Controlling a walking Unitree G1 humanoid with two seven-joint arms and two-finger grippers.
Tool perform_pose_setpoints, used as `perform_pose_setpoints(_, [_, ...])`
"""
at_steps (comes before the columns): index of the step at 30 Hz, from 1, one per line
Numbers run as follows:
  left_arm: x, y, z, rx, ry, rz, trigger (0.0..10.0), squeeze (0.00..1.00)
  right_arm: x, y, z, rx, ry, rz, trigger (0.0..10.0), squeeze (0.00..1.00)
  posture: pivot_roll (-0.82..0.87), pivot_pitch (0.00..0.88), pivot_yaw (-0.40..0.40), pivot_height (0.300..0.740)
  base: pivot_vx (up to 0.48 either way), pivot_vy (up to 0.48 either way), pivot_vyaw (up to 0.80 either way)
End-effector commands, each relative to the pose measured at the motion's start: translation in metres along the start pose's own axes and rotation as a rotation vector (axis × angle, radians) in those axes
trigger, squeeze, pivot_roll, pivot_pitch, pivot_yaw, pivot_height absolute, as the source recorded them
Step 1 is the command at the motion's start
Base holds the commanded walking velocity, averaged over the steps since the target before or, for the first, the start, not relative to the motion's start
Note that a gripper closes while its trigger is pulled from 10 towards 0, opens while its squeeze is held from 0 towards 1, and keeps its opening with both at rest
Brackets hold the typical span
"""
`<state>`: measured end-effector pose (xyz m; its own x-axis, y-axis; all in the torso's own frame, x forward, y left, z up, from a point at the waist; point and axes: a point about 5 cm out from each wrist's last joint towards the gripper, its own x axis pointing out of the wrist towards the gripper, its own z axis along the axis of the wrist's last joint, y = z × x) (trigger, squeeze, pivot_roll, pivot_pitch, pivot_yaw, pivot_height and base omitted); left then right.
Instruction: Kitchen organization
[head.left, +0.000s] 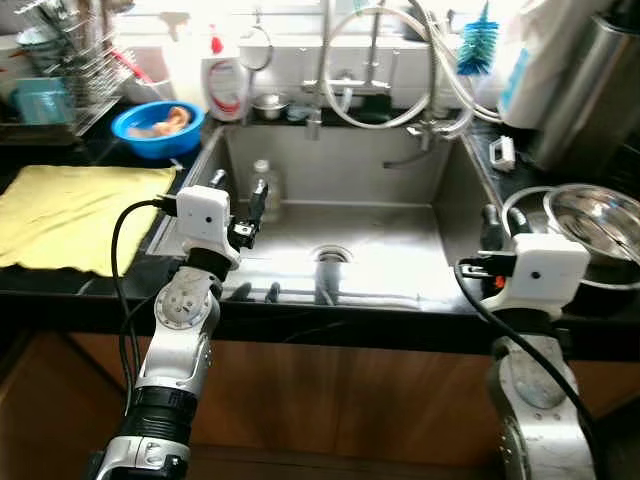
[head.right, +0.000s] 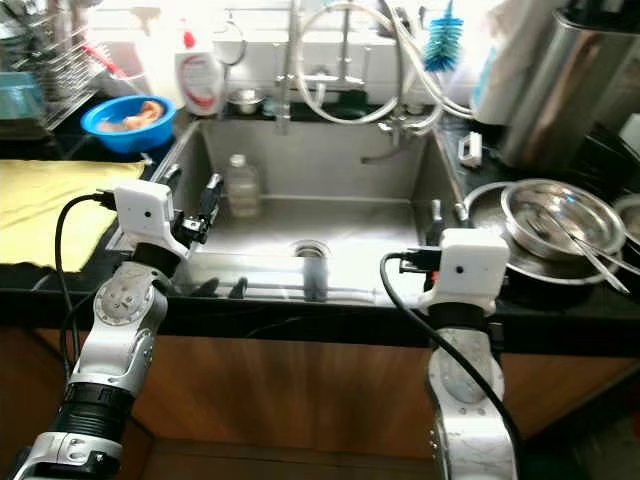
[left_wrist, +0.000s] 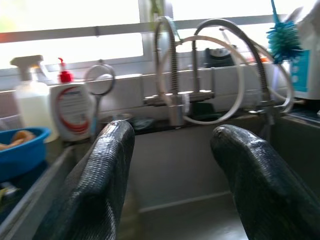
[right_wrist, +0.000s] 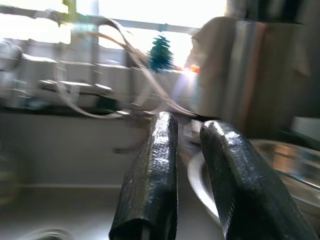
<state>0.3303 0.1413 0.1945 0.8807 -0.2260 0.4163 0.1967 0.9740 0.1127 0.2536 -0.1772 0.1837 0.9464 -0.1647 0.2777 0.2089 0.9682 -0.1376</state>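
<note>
A steel sink (head.left: 400, 215) lies in front of me, with a small clear plastic bottle (head.left: 262, 185) standing in its far left corner. My left gripper (head.left: 240, 195) hovers over the sink's left side, just in front of that bottle, open and holding nothing (left_wrist: 172, 132). At the sink's right rim is my right gripper (head.left: 490, 228), beside a stack of steel bowls (head.left: 590, 225). Its fingers (right_wrist: 160, 150) are shut with nothing between them. A blue bowl (head.left: 157, 125) holding something orange sits on the counter behind the sink's left corner.
A yellow cloth (head.left: 80, 210) covers the left counter, below a dish rack (head.left: 60, 70). A dish soap bottle (head.left: 227, 85), a coiled faucet (head.left: 375, 70) and a blue brush (head.left: 478, 45) line the back ledge. A tall steel container (head.left: 590, 90) stands at the far right.
</note>
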Motion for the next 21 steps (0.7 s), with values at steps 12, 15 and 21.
perform_pose_setpoints(12, [-0.001, -0.007, -0.002, -0.005, 0.009, -0.029, 10.0, 0.00, 0.001, -0.008, 0.015, -0.037, -0.043, -0.029, 10.0, 0.00, -0.04, 0.000, 0.013, 0.740, 0.000, 0.000, -0.11])
perform_pose_setpoints(15, [-0.002, -0.007, -0.003, -0.005, 0.015, -0.034, 10.0, 0.00, -0.001, -0.019, 0.019, -0.002, -0.035, -0.066, 10.0, 0.00, -0.04, 0.000, 0.016, 0.740, 0.000, 0.000, -0.46])
perform_pose_setpoints(21, [-0.003, -0.008, -0.005, -0.007, 0.019, -0.036, 10.0, 0.00, -0.004, -0.022, 0.018, -0.036, -0.027, -0.076, 10.0, 0.00, -0.05, 0.000, 0.013, 0.740, 0.000, 0.000, -0.66])
